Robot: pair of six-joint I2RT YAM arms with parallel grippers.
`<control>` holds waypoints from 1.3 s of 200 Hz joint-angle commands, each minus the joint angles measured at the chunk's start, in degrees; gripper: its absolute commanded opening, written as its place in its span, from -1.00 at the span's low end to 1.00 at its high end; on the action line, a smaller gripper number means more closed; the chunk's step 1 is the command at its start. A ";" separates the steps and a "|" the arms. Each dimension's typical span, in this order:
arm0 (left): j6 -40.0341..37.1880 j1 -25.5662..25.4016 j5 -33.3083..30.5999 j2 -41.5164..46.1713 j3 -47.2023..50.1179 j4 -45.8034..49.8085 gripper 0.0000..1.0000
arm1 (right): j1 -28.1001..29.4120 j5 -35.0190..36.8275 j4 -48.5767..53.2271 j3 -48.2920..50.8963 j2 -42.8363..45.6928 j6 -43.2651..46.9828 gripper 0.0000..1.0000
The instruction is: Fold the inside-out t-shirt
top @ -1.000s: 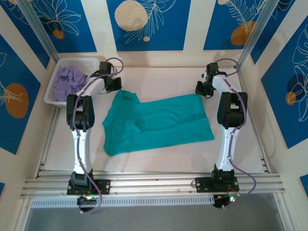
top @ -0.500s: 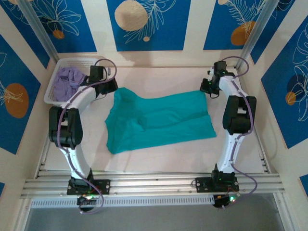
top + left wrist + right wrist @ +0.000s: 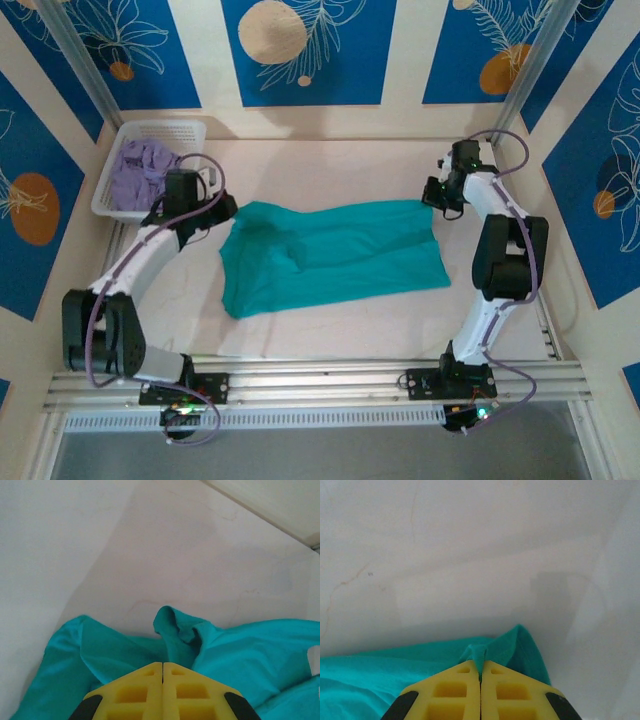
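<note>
— Where is the inside-out t-shirt [image 3: 330, 255]?

— The teal shirt lies spread on the table [image 3: 330, 165]. It starts just beside the white basket [image 3: 165, 127] and stretches away from it across the middle of the table. A lavender garment [image 3: 140, 170] sits inside the basket, apart from the shirt.

— And the left gripper [image 3: 226, 212]?

— It is at the shirt corner nearest the basket. In the left wrist view its yellow fingers [image 3: 130, 692] are pressed together, and a bunched fold of the t-shirt [image 3: 240, 650] rises from their tips. The left gripper [image 3: 162, 665] is clamped on that corner.

— The right gripper [image 3: 432, 197]?

— It is at the far shirt corner, well away from the basket. In the right wrist view the right gripper [image 3: 480, 669] has a small ridge of the t-shirt [image 3: 370, 680] pinched between its closed fingers [image 3: 445, 695].
</note>
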State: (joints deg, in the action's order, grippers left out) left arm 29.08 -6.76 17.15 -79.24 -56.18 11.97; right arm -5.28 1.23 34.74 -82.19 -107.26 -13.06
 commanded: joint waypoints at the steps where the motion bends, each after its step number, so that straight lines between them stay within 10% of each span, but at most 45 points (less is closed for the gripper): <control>1: 0.47 0.05 0.83 5.66 4.92 3.04 -1.00 | 0.19 1.01 0.56 3.34 3.55 -0.74 -0.88; 114: 3.02 -4.42 3.77 20.17 21.09 9.78 -1.00 | -1.30 8.21 1.56 11.60 7.41 -2.86 -0.87; 158: 5.18 -5.35 6.88 21.07 27.07 7.82 -1.00 | -1.95 11.57 -3.33 18.88 13.03 -6.89 -0.30; 176: 3.82 -5.30 8.72 20.64 25.84 8.56 -0.49 | -0.88 10.67 -6.82 21.27 18.54 -6.81 -0.10; 217: 4.77 -5.28 8.61 20.07 24.56 2.93 0.10 | 10.90 2.54 -13.22 24.14 25.38 -1.96 0.09; 260: 7.21 -5.29 10.93 9.82 21.85 -6.32 0.16 | 30.67 -7.31 -21.52 21.89 19.90 -4.72 0.16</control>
State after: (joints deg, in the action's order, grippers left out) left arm 34.68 -11.81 25.47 -64.29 -31.40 12.64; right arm 17.50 2.92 19.51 -59.13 -83.70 -16.27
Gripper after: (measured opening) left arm 0.579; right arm 0.570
